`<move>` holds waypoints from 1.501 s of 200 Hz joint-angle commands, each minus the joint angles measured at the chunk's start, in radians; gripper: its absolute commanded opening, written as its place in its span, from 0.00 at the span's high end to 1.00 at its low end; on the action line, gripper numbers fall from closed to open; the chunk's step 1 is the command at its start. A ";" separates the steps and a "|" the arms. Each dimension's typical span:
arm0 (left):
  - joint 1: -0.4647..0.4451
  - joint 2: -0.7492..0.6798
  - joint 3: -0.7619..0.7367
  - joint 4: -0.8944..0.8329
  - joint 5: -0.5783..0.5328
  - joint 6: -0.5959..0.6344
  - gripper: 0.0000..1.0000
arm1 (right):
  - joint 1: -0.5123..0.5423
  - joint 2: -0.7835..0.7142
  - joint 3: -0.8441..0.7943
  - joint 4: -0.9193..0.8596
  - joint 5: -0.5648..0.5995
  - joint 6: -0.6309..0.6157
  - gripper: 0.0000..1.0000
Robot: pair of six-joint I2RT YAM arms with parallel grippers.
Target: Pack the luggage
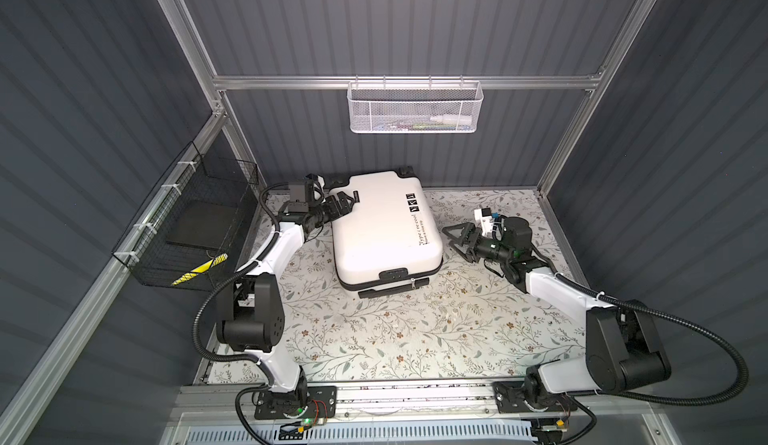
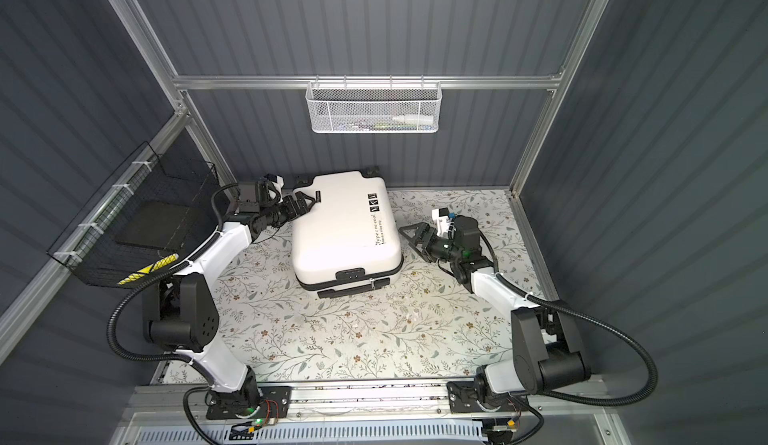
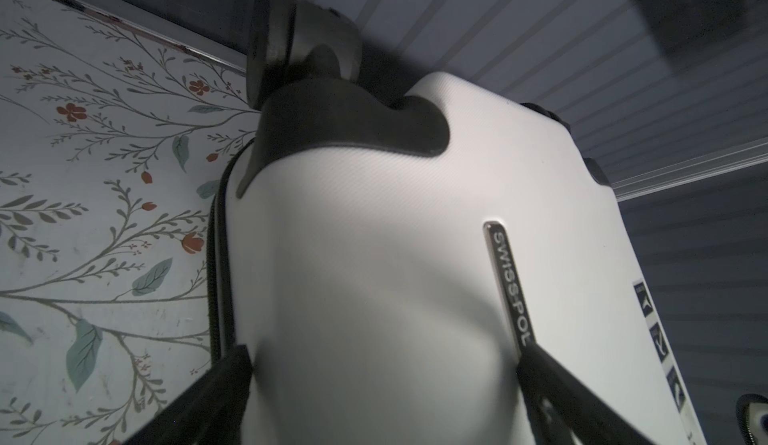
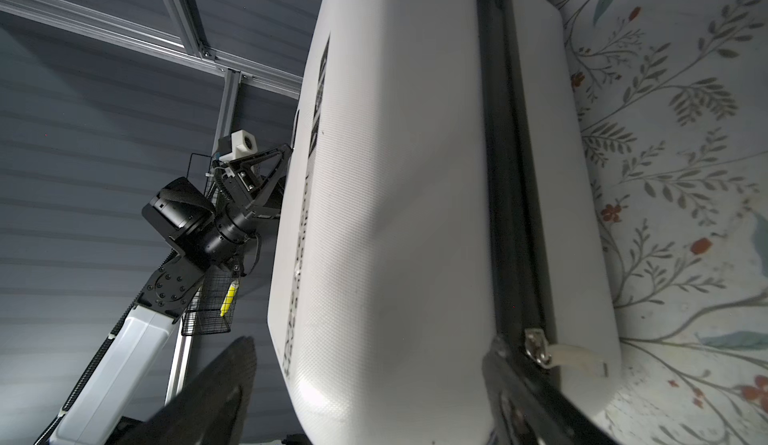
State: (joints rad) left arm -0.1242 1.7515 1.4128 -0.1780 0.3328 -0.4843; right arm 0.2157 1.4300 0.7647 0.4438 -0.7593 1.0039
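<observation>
The luggage (image 1: 384, 231) (image 2: 345, 231) is a white hard-shell suitcase lying flat and zipped shut on the floral table, its handle towards the front. My left gripper (image 1: 347, 205) (image 2: 305, 205) is open at the case's far left corner, near a black wheel (image 3: 270, 40). In the left wrist view its fingers (image 3: 216, 389) straddle the white shell (image 3: 374, 256) beside the name badge. My right gripper (image 1: 455, 237) (image 2: 411, 237) is open just off the case's right side. In the right wrist view the shell (image 4: 395, 214) fills the gap between its jaws, with the zipper pull (image 4: 536, 347) next to one finger.
A white mesh basket (image 1: 415, 108) with small items hangs on the back rail. A black wire basket (image 1: 191, 227) on the left wall holds a dark flat item and a yellow one. The floral table (image 1: 415, 330) stretches in front of the case.
</observation>
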 commanded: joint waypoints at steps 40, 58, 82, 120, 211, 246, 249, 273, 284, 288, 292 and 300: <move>-0.139 0.128 0.138 0.066 0.112 -0.031 0.00 | -0.003 -0.035 -0.122 0.192 -0.027 0.111 0.13; -0.163 0.163 0.177 0.066 0.112 -0.033 0.01 | 0.002 -0.064 -0.174 0.224 -0.016 0.131 0.13; -0.175 0.190 0.232 0.045 0.110 -0.037 0.02 | 0.016 -0.100 -0.222 0.245 -0.004 0.149 0.13; -0.173 0.139 0.283 -0.045 0.052 0.004 0.00 | 0.072 -0.156 -0.252 0.228 0.028 0.142 0.12; -0.172 -0.309 -0.084 -0.087 -0.085 0.006 0.00 | 0.200 -0.165 -0.168 0.099 0.076 0.067 0.12; -0.172 -0.519 -0.300 -0.003 -0.157 -0.066 0.00 | 0.263 -0.125 -0.099 0.047 0.087 0.032 0.12; -0.173 -0.535 -0.313 -0.005 -0.163 -0.077 0.00 | 0.268 -0.122 -0.091 0.040 0.086 0.026 0.12; -0.173 -0.611 -0.358 -0.077 -0.161 -0.123 0.00 | 0.284 -0.140 -0.092 0.012 0.094 -0.001 0.12; -0.174 -0.645 -0.385 -0.095 -0.144 -0.135 0.00 | 0.284 -0.176 -0.119 -0.007 0.110 -0.014 0.12; -0.173 -0.659 -0.400 -0.098 -0.137 -0.140 0.00 | 0.284 -0.196 -0.131 -0.022 0.120 -0.024 0.12; -0.173 -0.675 -0.415 -0.096 -0.129 -0.143 0.00 | 0.284 -0.216 -0.142 -0.033 0.129 -0.030 0.12; -0.173 -0.709 -0.450 -0.090 -0.113 -0.148 0.00 | 0.284 -0.251 -0.162 -0.059 0.143 -0.046 0.12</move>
State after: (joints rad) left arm -0.2951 1.1233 1.0309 -0.2432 0.1944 -0.5838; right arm 0.4973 1.2716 0.6476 0.4564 -0.6598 1.0241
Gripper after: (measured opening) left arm 0.996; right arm 0.877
